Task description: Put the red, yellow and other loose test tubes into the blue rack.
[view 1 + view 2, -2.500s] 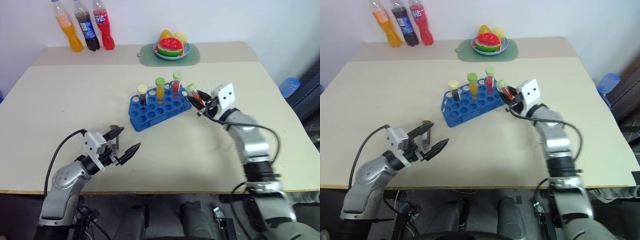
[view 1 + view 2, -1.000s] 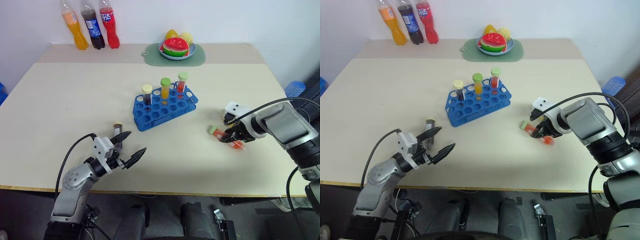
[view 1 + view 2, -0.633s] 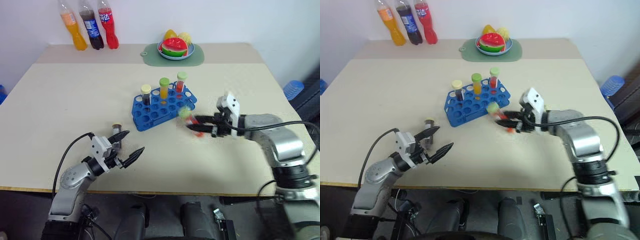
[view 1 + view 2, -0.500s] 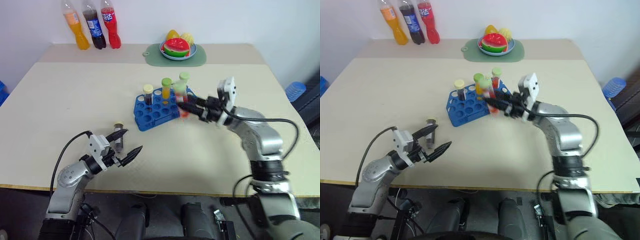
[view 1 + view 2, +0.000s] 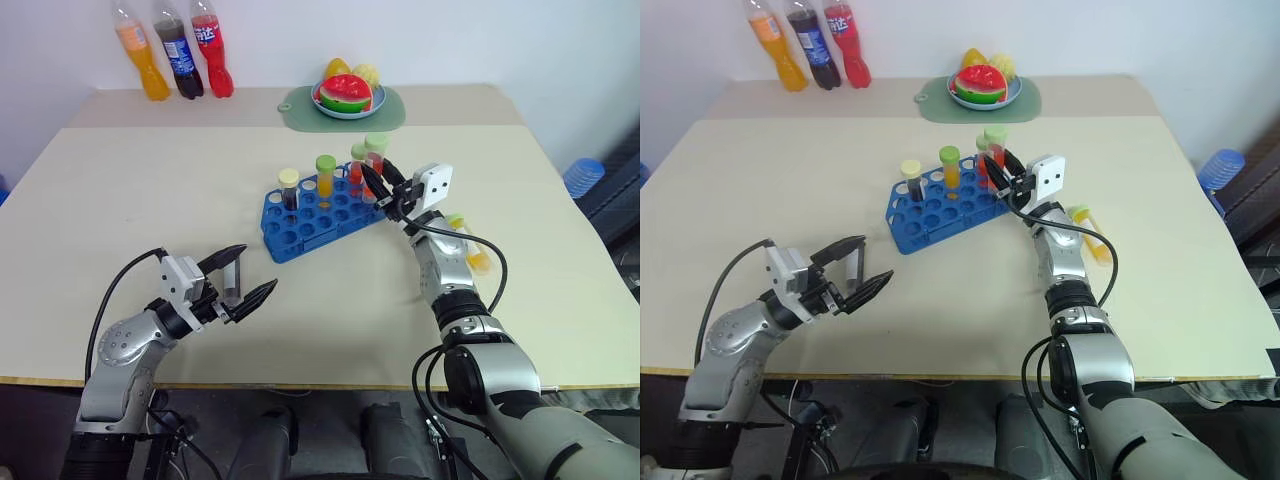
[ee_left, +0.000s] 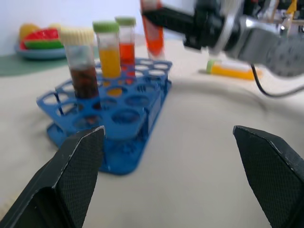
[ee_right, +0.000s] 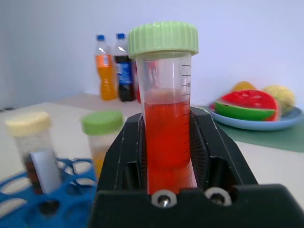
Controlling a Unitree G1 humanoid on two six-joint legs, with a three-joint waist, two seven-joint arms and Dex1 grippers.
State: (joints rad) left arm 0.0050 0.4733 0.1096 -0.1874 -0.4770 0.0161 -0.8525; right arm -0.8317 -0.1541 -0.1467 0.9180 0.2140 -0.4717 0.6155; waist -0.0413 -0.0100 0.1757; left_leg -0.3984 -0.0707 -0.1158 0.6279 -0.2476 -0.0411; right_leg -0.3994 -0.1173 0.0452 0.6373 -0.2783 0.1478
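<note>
In the head views, the blue rack (image 5: 325, 212) sits mid-surface with three tubes standing in its far row: a dark tube with a cream cap (image 5: 289, 188), a yellow tube with a green cap (image 5: 325, 176) and a red tube with a pale green cap (image 5: 358, 163). The right pincer (image 5: 378, 180) is clamped on another red tube (image 5: 376, 158), upright over the rack's far right corner, the forearm reaching in from the near right. A yellow tube (image 5: 466, 242) lies loose on the surface right of that arm. So three look racked, one is about to go in, and at least one is left (by my reckoning). The left pincer (image 5: 245, 276) hovers spread wide and empty near the surface's near left.

The left wrist view looks between its open fingers at the rack, the three standing tubes and the loose yellow tube beyond.

The right wrist view shows the red tube upright, pinched between the black fingers (image 7: 127, 152), cap above them.
</note>
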